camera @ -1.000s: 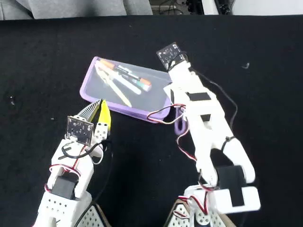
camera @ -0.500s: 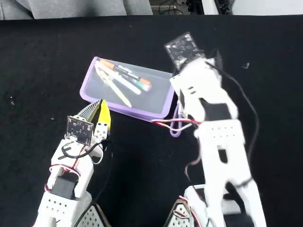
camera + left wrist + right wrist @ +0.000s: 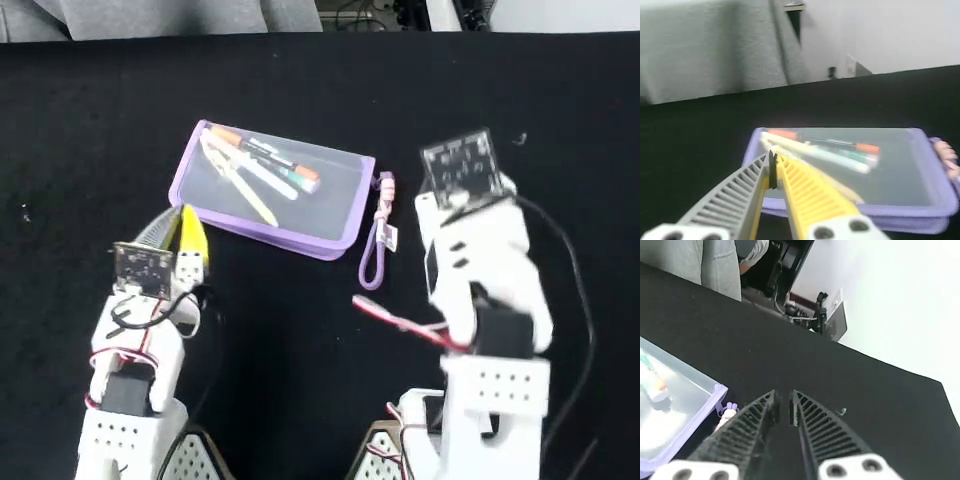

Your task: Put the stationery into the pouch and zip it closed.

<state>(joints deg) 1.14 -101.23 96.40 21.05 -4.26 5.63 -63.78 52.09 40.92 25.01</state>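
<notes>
Black cloth: covers the table (image 3: 90,110); one small pale speck far right
Room: grey upholstery (image 3: 160,15) along the far edge; white wall (image 3: 890,290) behind
Pouch (image 3: 300,238): clear, purple-trimmed; flat, left of centre; stationery (image 3: 262,165) inside
Strap (image 3: 378,245): purple loop just right of the pouch, between it and the right arm
Left gripper (image 3: 772,167): fingers pressed together, empty; by the pouch's near-left edge
Right gripper (image 3: 784,402): narrow slit, holding nothing; right of the strap

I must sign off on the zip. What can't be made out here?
Pouch: zipped or not, too fine to tell in the high view.
Pouch's near edge, left wrist view: partly behind the jaws of the left gripper.
Pouch, right wrist view: cut off by the frame edge.
Stationery inside: blurred, count unclear.
</notes>
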